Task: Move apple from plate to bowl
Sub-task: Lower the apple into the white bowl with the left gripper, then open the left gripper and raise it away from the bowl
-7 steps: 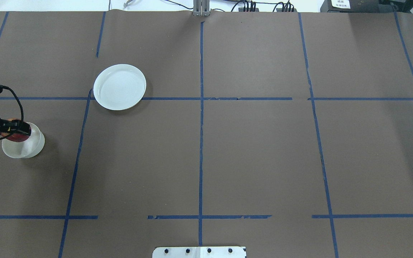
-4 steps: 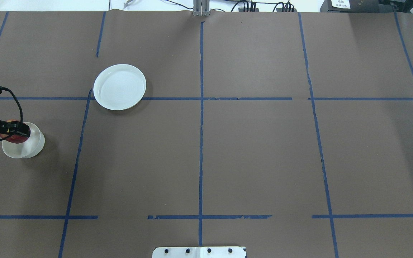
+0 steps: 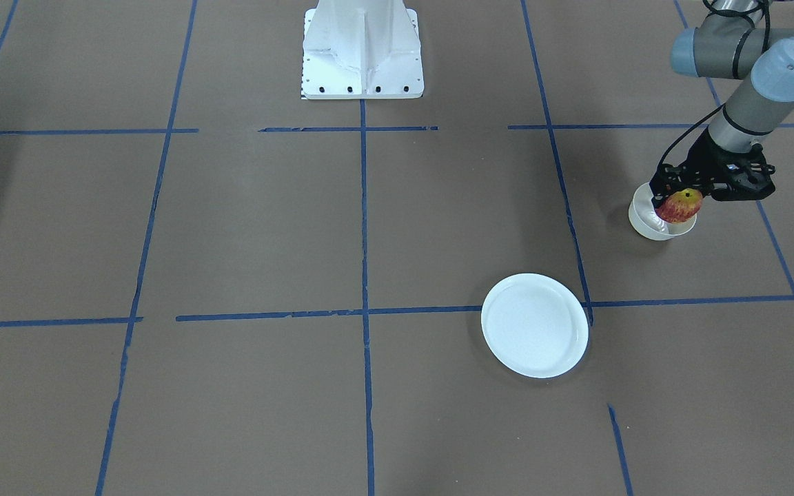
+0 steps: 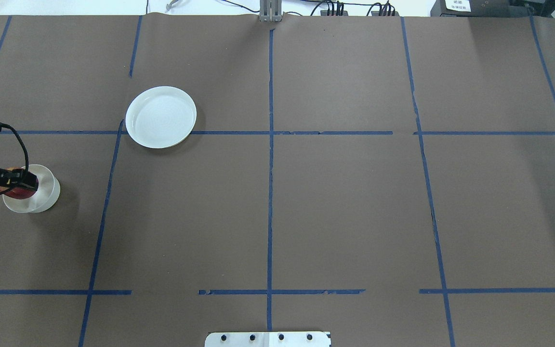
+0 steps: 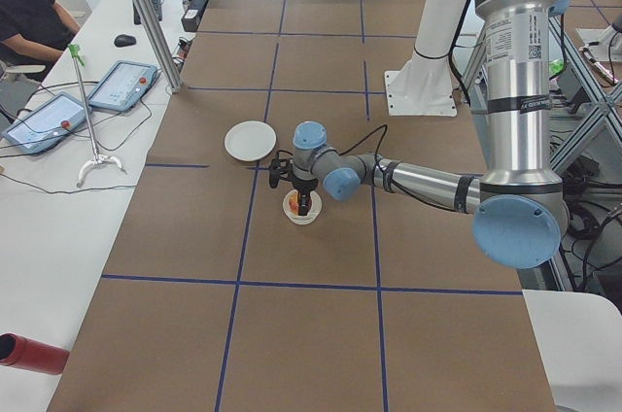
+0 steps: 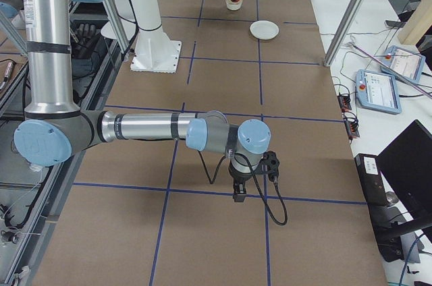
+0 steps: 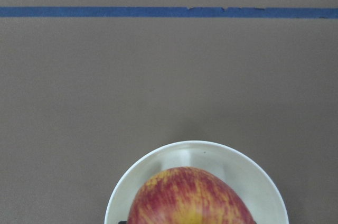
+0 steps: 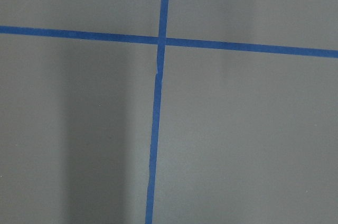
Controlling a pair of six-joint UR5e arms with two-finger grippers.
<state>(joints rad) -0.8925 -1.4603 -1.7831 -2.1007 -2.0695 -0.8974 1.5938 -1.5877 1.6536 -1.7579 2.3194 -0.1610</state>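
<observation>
My left gripper (image 3: 679,201) is shut on the red and yellow apple (image 3: 679,206) and holds it just over the small cream-white bowl (image 3: 644,219). In the overhead view the apple (image 4: 17,192) sits over the bowl's (image 4: 44,196) left part. The left wrist view shows the apple (image 7: 190,197) above the bowl's rim (image 7: 235,163). The flat white plate (image 4: 161,117) lies empty, apart from the bowl. My right gripper (image 6: 239,195) shows only in the exterior right view, pointing down over bare table; I cannot tell if it is open or shut.
Brown paper with blue tape lines (image 4: 270,144) covers the table. The robot's white base (image 3: 362,52) stands at the near middle edge. Operator tablets (image 5: 117,86) and a person are beyond the far edge.
My left gripper with the apple has shifted a little to the left over the bowl and sits slightly lower. The plate and bowl have not moved.
</observation>
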